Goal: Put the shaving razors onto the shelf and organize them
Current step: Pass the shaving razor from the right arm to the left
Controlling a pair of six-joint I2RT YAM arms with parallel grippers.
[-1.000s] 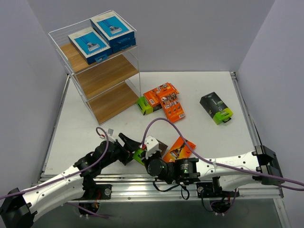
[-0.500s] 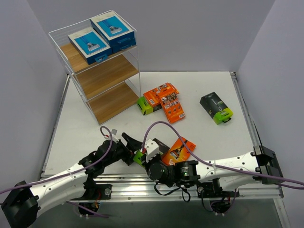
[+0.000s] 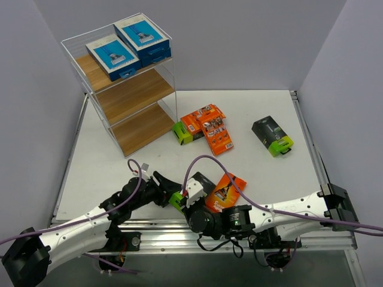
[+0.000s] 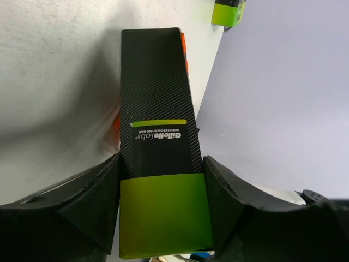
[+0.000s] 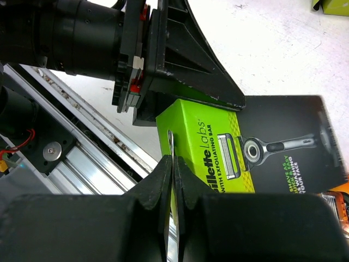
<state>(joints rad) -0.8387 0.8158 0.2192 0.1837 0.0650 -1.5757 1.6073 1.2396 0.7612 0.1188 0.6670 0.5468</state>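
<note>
A black razor pack with a lime-green end (image 3: 202,180) is held off the table near the front edge, between both arms. In the left wrist view this pack (image 4: 158,120) fills the gap of my left gripper (image 4: 161,164), whose fingers press against both long sides of its green end. My right gripper (image 5: 172,164) is shut on the thin hang tab at the pack's (image 5: 218,150) green end. The shelf (image 3: 136,95) stands at the back left, with two blue-and-white packs (image 3: 112,55) (image 3: 142,34) on its top board.
An orange pack (image 3: 226,190) lies just right of the held pack. Two more orange packs (image 3: 208,127) and a lime-ended one (image 3: 181,133) lie mid-table. Another black-and-lime pack (image 3: 273,136) lies at the right. The shelf's lower boards are bare.
My left gripper's jaws have narrowed from wide open onto the sides of the black-and-lime pack. The right gripper stays clamped on the tab, and both wrists have shifted slightly.
</note>
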